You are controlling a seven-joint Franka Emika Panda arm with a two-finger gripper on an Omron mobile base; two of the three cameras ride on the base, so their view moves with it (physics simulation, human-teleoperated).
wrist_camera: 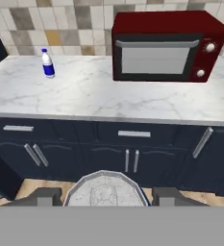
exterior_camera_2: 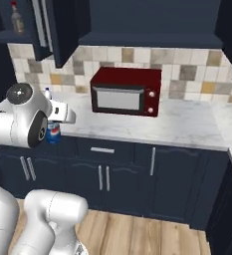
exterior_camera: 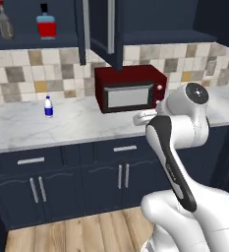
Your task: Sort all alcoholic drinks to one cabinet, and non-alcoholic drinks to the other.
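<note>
Hand (wrist_camera: 104, 199): pinching blue can (wrist_camera: 105, 190) by its top, short of the tabletop (wrist_camera: 108, 98) edge. Beyond, up-left on tabletop: white blue-label bottle (wrist_camera: 47, 63). Farther, higher, in open upper cabinet (exterior_camera: 32, 40): red-capped bottle (exterior_camera: 5, 20), square red bottle (exterior_camera: 46, 23).

A dark red microwave (exterior_camera: 130, 89) sits on white marbled counter (exterior_camera: 76, 123); the small bottle (exterior_camera: 48, 107) is white with blue label.
</note>
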